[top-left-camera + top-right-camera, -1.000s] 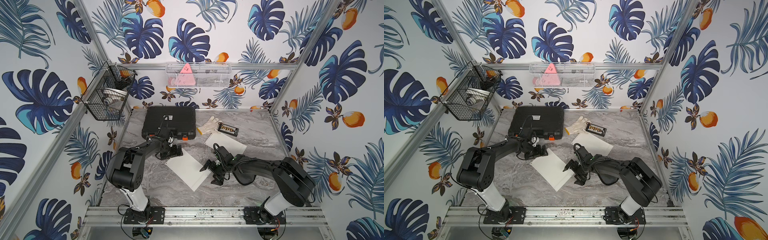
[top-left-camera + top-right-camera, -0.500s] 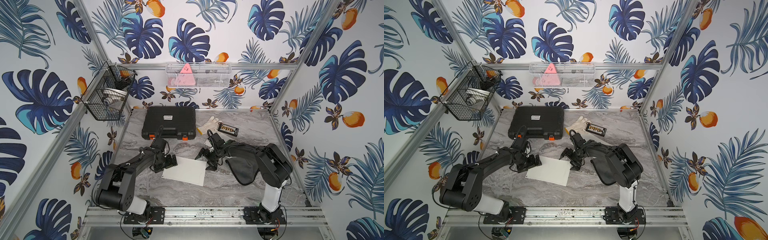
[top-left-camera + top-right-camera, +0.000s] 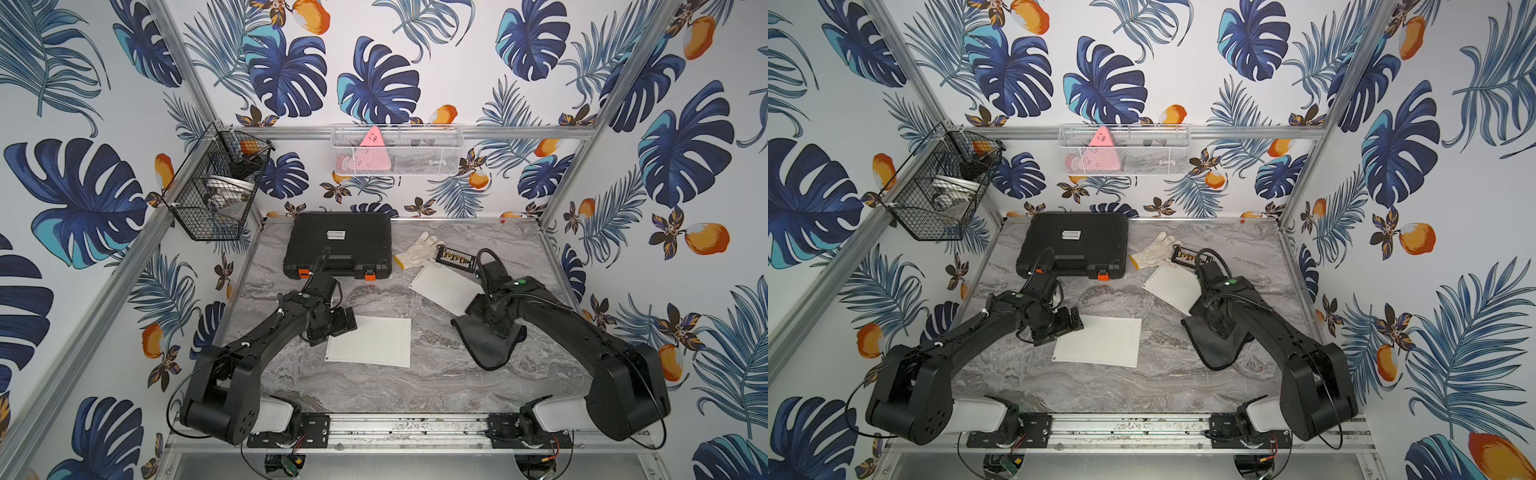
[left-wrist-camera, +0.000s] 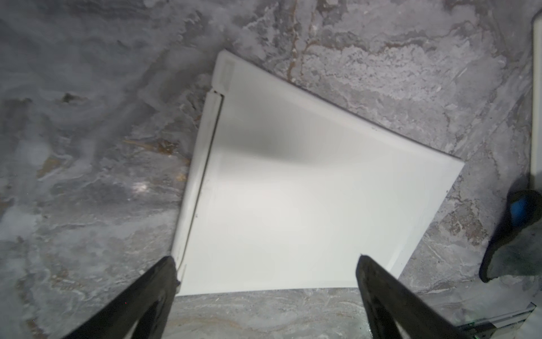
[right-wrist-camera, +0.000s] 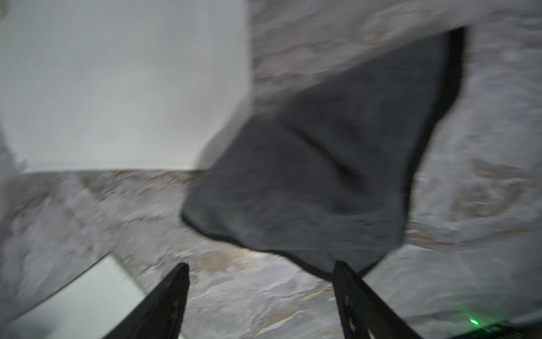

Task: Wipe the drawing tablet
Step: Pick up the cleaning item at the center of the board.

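Lying flat at the middle of the desk (image 3: 415,390), the white drawing tablet (image 3: 370,341) is straddled at one edge by the left gripper (image 4: 265,261), spread wide. The right gripper (image 5: 261,264) is closing at the edge of a dark cloth (image 3: 490,345), nothing pinched.

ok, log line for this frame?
left gripper: open, at drawing tablet edge | right gripper: closing, at dark cloth edge | cloth: not on tablet

Leaf-print walls (image 3: 374,83) surround a grey marble tabletop (image 3: 415,386)
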Tool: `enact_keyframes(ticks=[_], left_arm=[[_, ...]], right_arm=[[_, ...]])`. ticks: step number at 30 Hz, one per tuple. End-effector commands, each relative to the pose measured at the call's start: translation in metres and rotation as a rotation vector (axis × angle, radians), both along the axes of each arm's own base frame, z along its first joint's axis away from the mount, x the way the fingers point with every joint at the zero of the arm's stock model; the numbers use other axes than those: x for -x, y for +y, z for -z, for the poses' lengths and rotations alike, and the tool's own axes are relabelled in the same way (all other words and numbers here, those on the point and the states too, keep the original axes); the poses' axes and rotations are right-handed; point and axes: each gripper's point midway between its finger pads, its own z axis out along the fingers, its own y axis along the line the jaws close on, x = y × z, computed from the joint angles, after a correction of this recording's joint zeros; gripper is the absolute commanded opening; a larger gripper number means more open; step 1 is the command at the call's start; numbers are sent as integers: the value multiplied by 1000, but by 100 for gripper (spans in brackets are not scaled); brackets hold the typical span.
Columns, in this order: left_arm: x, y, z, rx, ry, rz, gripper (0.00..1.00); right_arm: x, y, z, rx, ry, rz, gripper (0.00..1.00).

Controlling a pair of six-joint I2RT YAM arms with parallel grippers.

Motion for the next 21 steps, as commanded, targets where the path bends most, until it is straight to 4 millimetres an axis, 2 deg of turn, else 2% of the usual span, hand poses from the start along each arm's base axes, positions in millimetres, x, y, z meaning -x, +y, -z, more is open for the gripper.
enact_keyframes(ticks=[1,6,9,13,15,18,21], left_arm=[[-2,-9,-2,0,-5,10,99],[-8,-21,-4,4,-15,48,99],[-8,-24,-6,4,-18,60,99],[-4,-22,-5,-1,-15,66,99],[-3,-21,-4,-4,-14,67,99],[-3,-22,-3,0,-11,67,99],[-3,-22,-2,-2,-12,70,99]], right_arm=[[29,-27,8,80,103,-12,65],[50,-18,44,13,184,2,60],[52,-17,62,8,211,4,54],[50,-10,73,-13,238,-11,46],[52,-6,81,-37,254,-11,37],[58,2,89,-81,280,-18,17],[60,11,82,-65,261,-63,0]])
